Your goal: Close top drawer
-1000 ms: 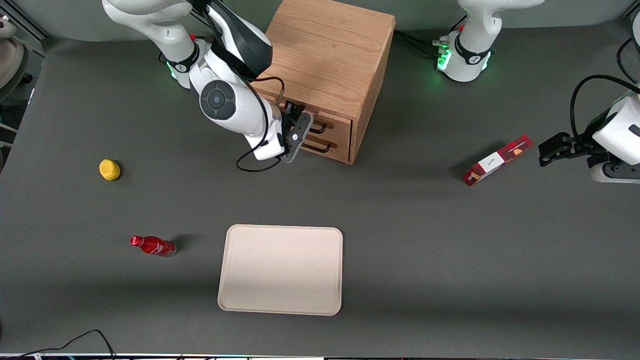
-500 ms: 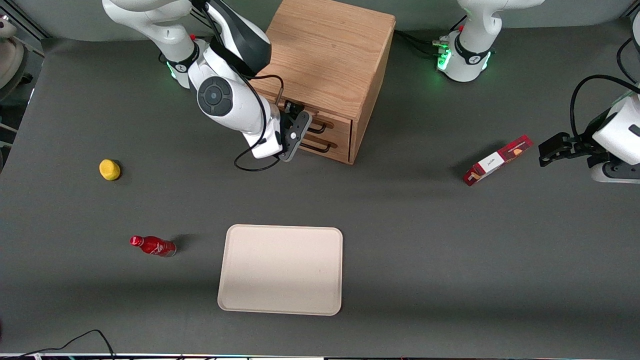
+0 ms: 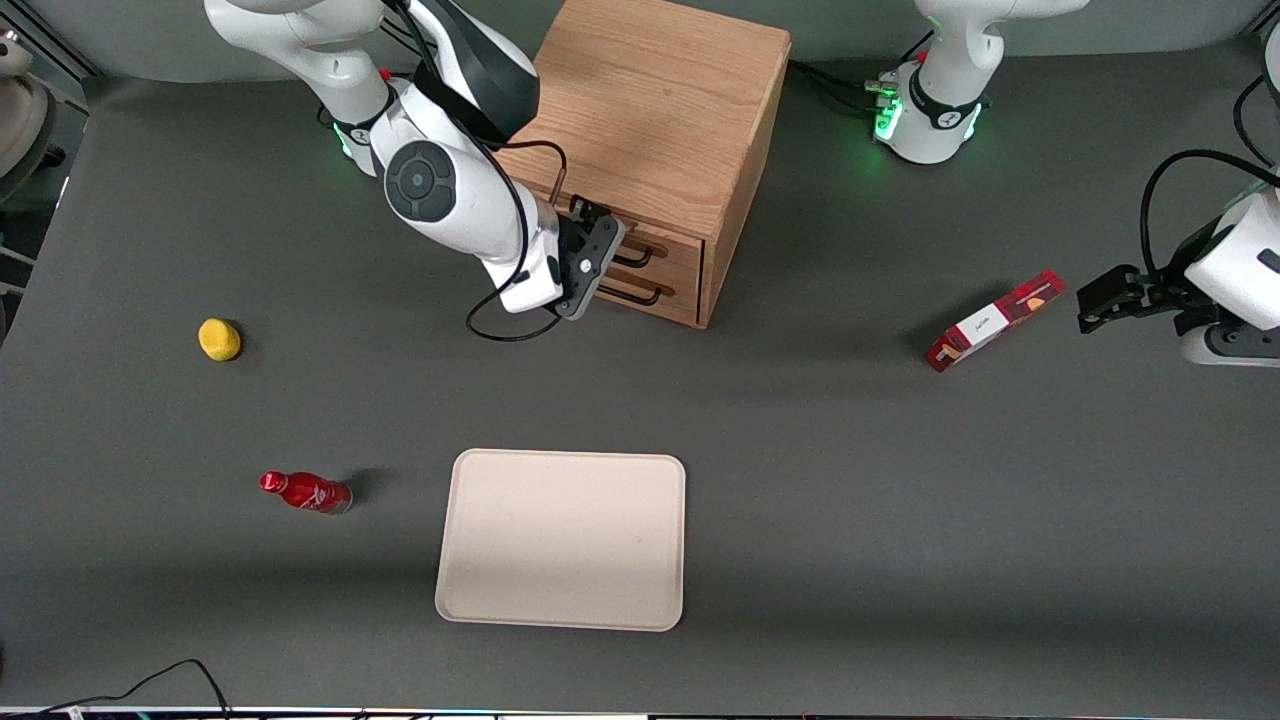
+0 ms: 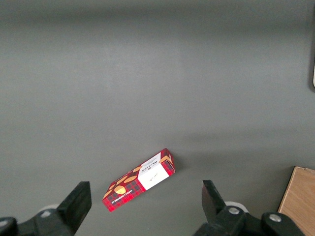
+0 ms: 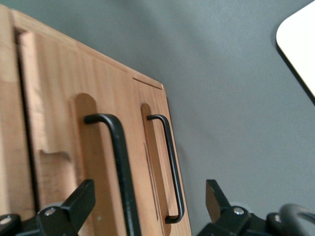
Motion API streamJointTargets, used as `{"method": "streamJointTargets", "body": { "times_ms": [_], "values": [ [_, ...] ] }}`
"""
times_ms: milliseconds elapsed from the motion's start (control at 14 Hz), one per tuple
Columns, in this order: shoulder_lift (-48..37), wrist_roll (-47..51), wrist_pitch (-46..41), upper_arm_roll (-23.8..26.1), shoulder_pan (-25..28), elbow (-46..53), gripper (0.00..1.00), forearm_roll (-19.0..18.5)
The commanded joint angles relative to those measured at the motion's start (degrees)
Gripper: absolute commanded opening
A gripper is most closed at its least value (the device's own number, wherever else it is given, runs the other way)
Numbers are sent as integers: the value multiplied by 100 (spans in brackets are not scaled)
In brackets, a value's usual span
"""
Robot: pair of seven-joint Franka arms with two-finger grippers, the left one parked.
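The wooden cabinet (image 3: pixel 655 110) stands at the back of the table. Its top drawer (image 3: pixel 668 243) sits nearly flush with the cabinet front, above the lower drawer (image 3: pixel 672 285). My gripper (image 3: pixel 598 262) is open and empty, right in front of the drawer fronts at the black handles. In the right wrist view the top drawer's thick black handle (image 5: pixel 117 162) runs between my open fingers (image 5: pixel 81 201), with the gripper (image 5: pixel 150 209) close to the drawer front (image 5: pixel 59 123). The lower drawer's thinner handle (image 5: pixel 171 167) lies beside it.
A cream tray (image 3: pixel 560 540) lies nearer the front camera; its corner shows in the right wrist view (image 5: pixel 300 44). A red bottle (image 3: pixel 305 492) and a yellow object (image 3: pixel 219 339) lie toward the working arm's end. A red box (image 3: pixel 995 320) lies toward the parked arm's end.
My gripper and forearm have barely moved. Nothing else has moved.
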Motion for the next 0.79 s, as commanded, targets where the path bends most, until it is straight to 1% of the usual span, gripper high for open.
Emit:
{"method": "streamJointTargets", "body": {
  "times_ms": [0, 214, 286, 429, 500, 571, 643, 714],
  "values": [
    [-101, 92, -390, 47, -65, 292, 100, 153],
    [-171, 92, -707, 29, -126, 538, 100, 126],
    [-232, 92, -760, -49, -127, 591, 100, 126],
    [-556, 110, -953, -304, -127, 627, 100, 118],
    [-819, 110, -1067, -540, -127, 635, 100, 109],
    [-1117, 170, -1234, -743, -127, 627, 100, -4],
    [-1372, 467, -1427, -927, -118, 644, 100, -354],
    [-1558, 687, -1629, -981, -109, 705, 100, -705]
  ]
}}
